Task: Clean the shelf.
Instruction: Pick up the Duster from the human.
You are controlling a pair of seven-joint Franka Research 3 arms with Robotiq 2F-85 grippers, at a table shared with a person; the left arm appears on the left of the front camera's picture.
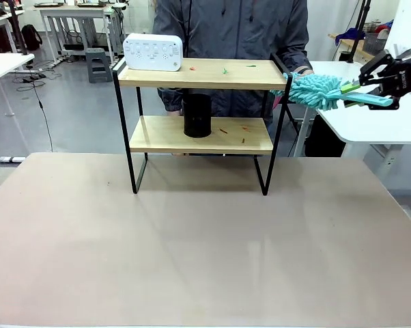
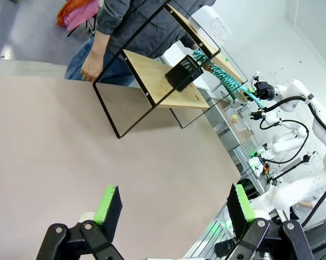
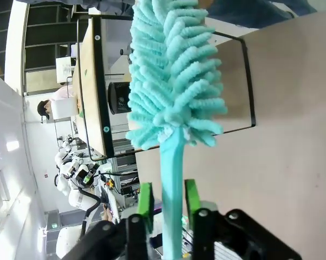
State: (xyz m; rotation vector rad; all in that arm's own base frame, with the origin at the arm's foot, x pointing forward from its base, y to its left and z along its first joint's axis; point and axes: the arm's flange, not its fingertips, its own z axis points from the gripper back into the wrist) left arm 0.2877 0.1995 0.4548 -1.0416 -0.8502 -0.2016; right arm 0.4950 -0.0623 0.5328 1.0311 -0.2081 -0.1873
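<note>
While our right jaws clamp the duster beside the shelf, our left wrist view shows left jaws apart

A lab-like technical workroom. A broad beige surface fills the lower half of the front view. At upper left, white desks on metal legs stand on a bare grey floor, with black cables trailing down, a grey step stool and a backpack. At the right edge, a robot arm's right tool reaches in above another white surface.
</note>
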